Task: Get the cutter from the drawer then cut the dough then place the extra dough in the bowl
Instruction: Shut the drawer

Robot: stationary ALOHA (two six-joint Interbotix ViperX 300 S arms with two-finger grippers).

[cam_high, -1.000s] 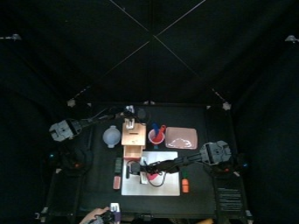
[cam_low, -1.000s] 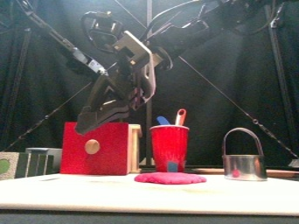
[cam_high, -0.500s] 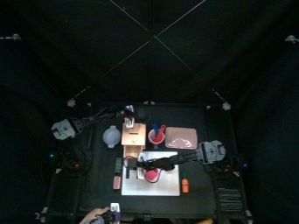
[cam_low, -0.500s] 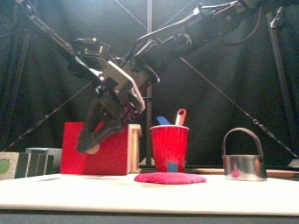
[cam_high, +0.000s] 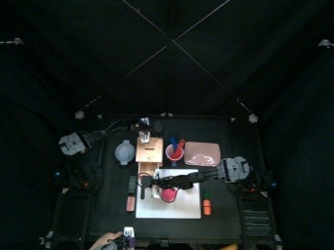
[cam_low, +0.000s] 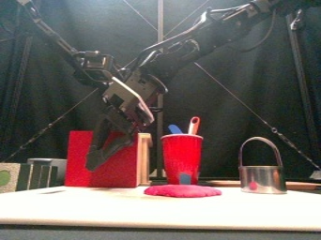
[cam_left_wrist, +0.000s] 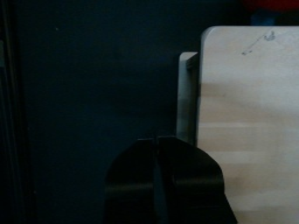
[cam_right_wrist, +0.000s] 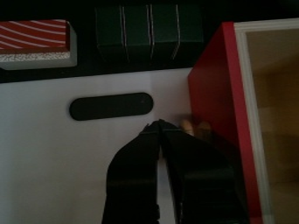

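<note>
The pale wooden box [cam_high: 150, 146] stands behind the white board [cam_high: 190, 178]; its drawer looks pulled out, with wood showing behind the red drawer front [cam_low: 126, 171] [cam_right_wrist: 216, 96]. My right gripper [cam_low: 100, 157] [cam_right_wrist: 158, 125] is shut, its tips against that red front just beside the wooden knob [cam_right_wrist: 194, 129]. The flat pink dough [cam_low: 182, 191] [cam_high: 170, 193] lies on the board. At the front right stands the metal cutter [cam_low: 260, 176]. My left gripper [cam_left_wrist: 167, 143] is shut over the edge of the box top [cam_left_wrist: 251, 114]. The blue-grey bowl [cam_high: 123, 152] sits left of the box.
A red cup [cam_low: 182, 157] with toy knives stands right of the box, and the pink tray [cam_high: 204, 152] lies beyond it. The dark green sushi roll [cam_right_wrist: 146, 31] and a red-striped toy [cam_right_wrist: 35, 42] lie left of the board.
My right gripper has come down at the red drawer front. The box, dough and cutter have stayed put.
</note>
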